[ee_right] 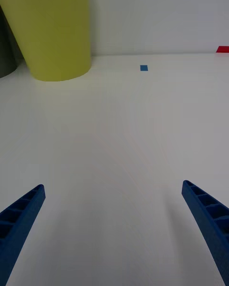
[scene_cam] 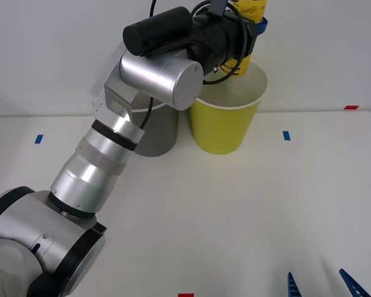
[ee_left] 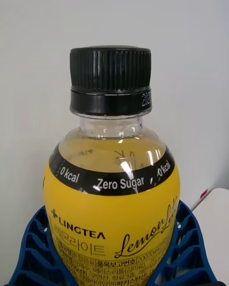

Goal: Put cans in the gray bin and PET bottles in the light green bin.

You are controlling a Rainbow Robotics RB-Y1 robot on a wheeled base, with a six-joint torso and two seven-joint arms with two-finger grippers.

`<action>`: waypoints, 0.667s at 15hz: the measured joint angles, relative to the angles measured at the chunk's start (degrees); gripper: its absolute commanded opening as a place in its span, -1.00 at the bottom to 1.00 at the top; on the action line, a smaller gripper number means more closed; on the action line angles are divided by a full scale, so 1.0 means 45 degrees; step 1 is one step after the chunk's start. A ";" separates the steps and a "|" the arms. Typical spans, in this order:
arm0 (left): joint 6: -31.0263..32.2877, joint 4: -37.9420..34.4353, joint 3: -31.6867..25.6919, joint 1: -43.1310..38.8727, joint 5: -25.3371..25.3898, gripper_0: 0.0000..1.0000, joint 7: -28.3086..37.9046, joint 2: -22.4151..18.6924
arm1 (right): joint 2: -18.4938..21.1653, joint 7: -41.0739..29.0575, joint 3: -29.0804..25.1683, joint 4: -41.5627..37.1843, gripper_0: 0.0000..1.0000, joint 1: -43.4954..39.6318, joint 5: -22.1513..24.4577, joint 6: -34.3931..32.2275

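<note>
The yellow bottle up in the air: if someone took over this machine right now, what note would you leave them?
Left hand: shut on the PET bottle, held upright above the light green bin.
Right hand: open, idle low over the table near the robot.
The gray bin stands beside the green one, on the robot's left.
Done: bottle picked up and carried over.
Left: release it into the green bin.
</note>
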State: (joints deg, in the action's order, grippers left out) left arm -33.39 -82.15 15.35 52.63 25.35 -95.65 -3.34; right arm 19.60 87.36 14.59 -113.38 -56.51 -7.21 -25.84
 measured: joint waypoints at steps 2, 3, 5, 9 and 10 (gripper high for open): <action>0.0031 0.0031 -0.0005 -0.0002 -0.0006 -1.00 0.0119 0.0066 | 0.0000 0.0000 0.0000 0.0000 1.00 0.0000 0.0000 0.0000; 0.0034 0.0033 -0.0005 -0.0001 -0.0022 -1.00 0.0154 0.0068 | 0.0000 0.0000 0.0000 0.0000 1.00 0.0000 0.0000 0.0000; 0.0045 0.0035 -0.0006 0.0001 -0.0046 0.34 0.0164 0.0034 | 0.0000 0.0000 0.0000 0.0000 1.00 0.0000 0.0000 0.0000; 0.0076 0.0024 -0.0004 -0.0003 0.0010 1.00 0.0187 -0.0053 | 0.0000 0.0000 0.0000 0.0000 1.00 0.0000 0.0000 0.0000; 0.0077 0.0022 0.0001 -0.0004 0.0091 1.00 0.0213 -0.0125 | 0.0000 0.0000 0.0000 0.0000 1.00 0.0000 0.0000 0.0000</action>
State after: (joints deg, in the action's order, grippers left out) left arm -33.05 -82.06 15.35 52.62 25.76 -94.69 -3.90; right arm 19.60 87.36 14.59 -113.38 -56.51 -7.21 -25.84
